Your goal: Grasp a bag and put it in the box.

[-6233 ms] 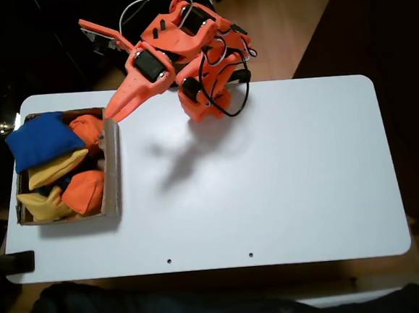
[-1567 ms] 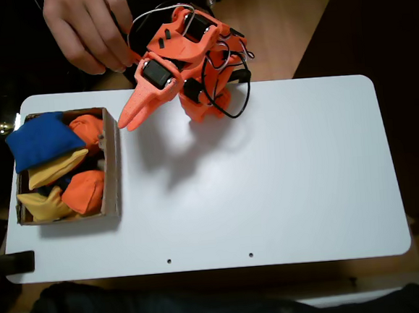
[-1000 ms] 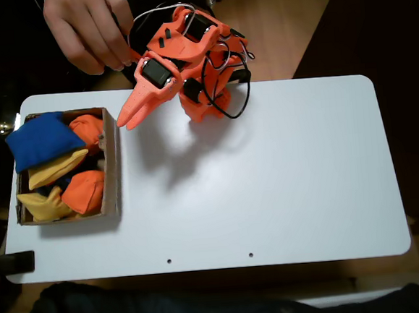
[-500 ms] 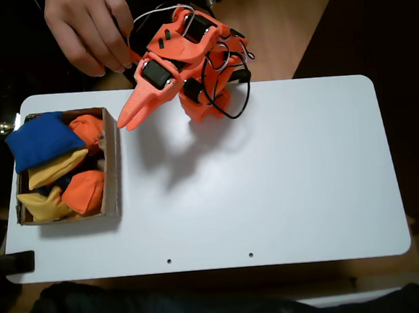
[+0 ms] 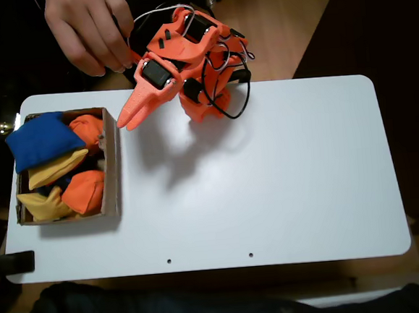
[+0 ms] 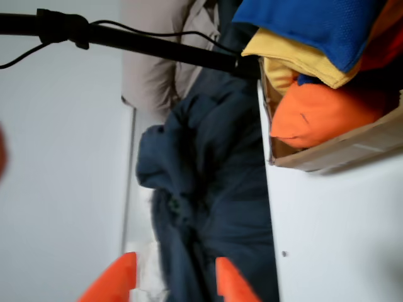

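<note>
**Bag in box, gripper empty and apart**

- Bag (image 5: 43, 139): blue, lying on top of the pile at the far left corner of the box (image 5: 113, 180) in the fixed view, overhanging its left wall. In the wrist view it sits at the top right (image 6: 321, 22), above a yellow beanbag (image 6: 296, 56) and an orange beanbag (image 6: 327, 113).
- Box: brown cardboard, at the table's (image 5: 269, 181) left end; holds yellow and orange beanbags besides the bag.
- Gripper (image 5: 125, 122): orange, raised just right of the box's far corner, tips pointing toward it; clear of the bag. Wrist view shows the two fingertips (image 6: 116, 280) parted with nothing between them.
- Person's hand (image 5: 87, 28): beyond the table's far edge, fingers at the gripper's camera mount.
</note>
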Action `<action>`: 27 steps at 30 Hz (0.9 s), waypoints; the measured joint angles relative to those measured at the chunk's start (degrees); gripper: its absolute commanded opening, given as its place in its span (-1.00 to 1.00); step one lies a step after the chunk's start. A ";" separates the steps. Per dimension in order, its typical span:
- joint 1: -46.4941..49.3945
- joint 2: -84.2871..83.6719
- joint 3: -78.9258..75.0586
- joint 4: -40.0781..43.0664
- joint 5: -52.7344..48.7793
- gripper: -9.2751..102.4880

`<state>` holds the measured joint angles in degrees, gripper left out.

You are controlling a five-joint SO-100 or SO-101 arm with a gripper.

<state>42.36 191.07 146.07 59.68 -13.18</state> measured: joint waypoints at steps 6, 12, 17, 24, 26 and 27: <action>0.18 0.00 0.44 0.00 0.44 -0.40; -0.97 -0.09 0.97 0.00 0.44 -0.43; -4.48 0.09 0.97 -0.18 1.49 -0.43; -8.61 -0.88 0.97 -0.18 3.52 -0.44; -8.61 -1.05 0.97 -0.18 3.96 -0.46; -9.14 -1.05 0.97 -0.18 4.22 -0.47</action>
<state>33.22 190.02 147.04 59.50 -8.96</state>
